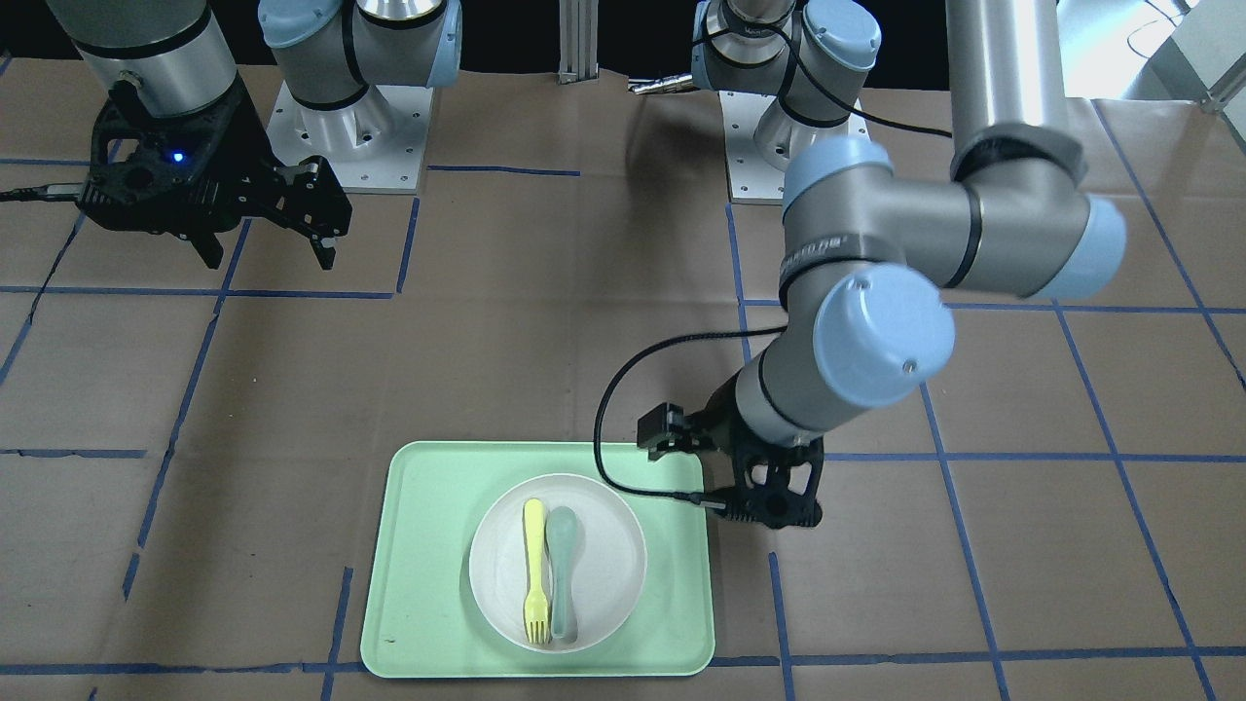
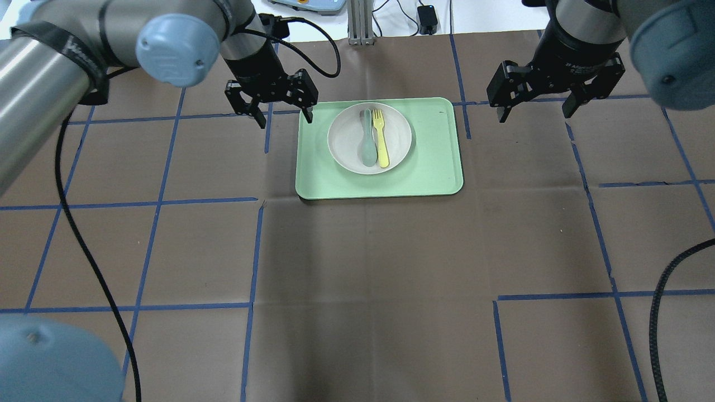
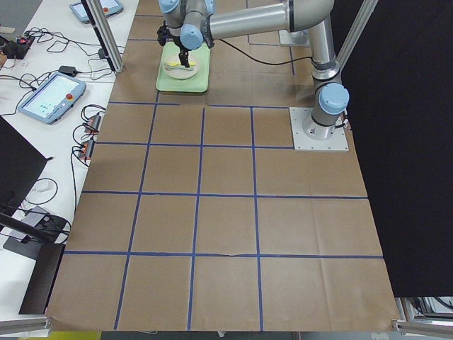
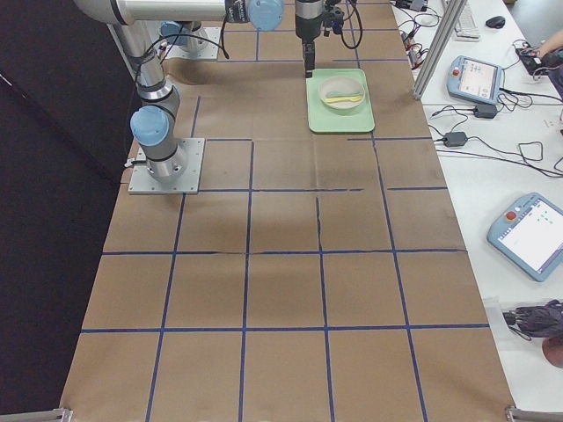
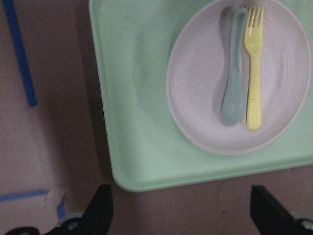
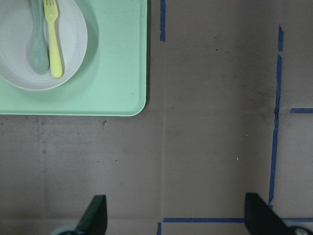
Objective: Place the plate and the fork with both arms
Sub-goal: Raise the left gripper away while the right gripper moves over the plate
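The off-white plate (image 2: 349, 148) lies on the mint-green tray (image 2: 430, 167) at the table's far side. The pale-yellow fork (image 2: 381, 139) lies in the plate, next to a grey-green spoon (image 2: 366, 142). My left gripper (image 2: 284, 117) is open and empty, above the tray's near left corner, beside the plate. My right gripper (image 2: 535, 111) is open and empty, above the bare table to the right of the tray. In the left wrist view the plate (image 5: 195, 83) and the fork (image 5: 254, 68) sit ahead of the open fingers (image 5: 100, 213). The fork also shows in the front view (image 1: 534, 570).
The table is covered in brown paper with blue tape lines (image 2: 251, 251). The left arm's black cable (image 2: 84, 240) hangs over the table's left side. The arm bases (image 1: 350, 127) stand at the robot's edge. Operator pendants (image 4: 528, 233) lie off the table.
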### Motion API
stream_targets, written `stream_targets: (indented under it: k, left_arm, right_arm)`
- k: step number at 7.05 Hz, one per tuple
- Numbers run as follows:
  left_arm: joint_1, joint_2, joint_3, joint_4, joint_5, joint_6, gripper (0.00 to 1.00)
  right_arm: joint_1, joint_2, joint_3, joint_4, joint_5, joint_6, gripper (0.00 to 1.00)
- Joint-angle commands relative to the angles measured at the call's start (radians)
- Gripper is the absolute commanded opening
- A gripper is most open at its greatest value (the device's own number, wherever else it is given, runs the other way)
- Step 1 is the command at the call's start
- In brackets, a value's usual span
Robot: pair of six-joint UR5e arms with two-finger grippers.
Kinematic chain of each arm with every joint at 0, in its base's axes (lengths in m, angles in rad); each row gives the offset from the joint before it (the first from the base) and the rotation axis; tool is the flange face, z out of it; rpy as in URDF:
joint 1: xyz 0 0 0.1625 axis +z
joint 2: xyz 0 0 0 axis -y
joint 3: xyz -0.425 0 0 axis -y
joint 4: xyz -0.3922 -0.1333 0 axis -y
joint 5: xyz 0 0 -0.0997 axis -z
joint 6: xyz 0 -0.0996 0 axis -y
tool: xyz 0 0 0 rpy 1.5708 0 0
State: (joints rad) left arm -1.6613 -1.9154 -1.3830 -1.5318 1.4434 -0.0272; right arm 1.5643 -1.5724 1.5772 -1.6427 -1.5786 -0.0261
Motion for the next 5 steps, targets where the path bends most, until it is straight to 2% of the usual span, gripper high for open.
stream_targets:
  k: [1,4,5]
  left_arm:
    - [0.014,0.209,-0.045,-0.222,0.091,0.003,1.00]
    - [0.031,0.415,-0.193,-0.223,0.095,0.102,0.99]
    - [0.040,0.435,-0.215,-0.220,0.097,0.104,1.00]
  right_arm:
    - [-0.001,0.003,-0.005,0.003,-0.003,-0.002,1.00]
    - [0.025,0.024,-0.005,0.008,0.005,0.027,1.00]
    - [0.046,0.063,-0.022,0.000,0.003,0.059,1.00]
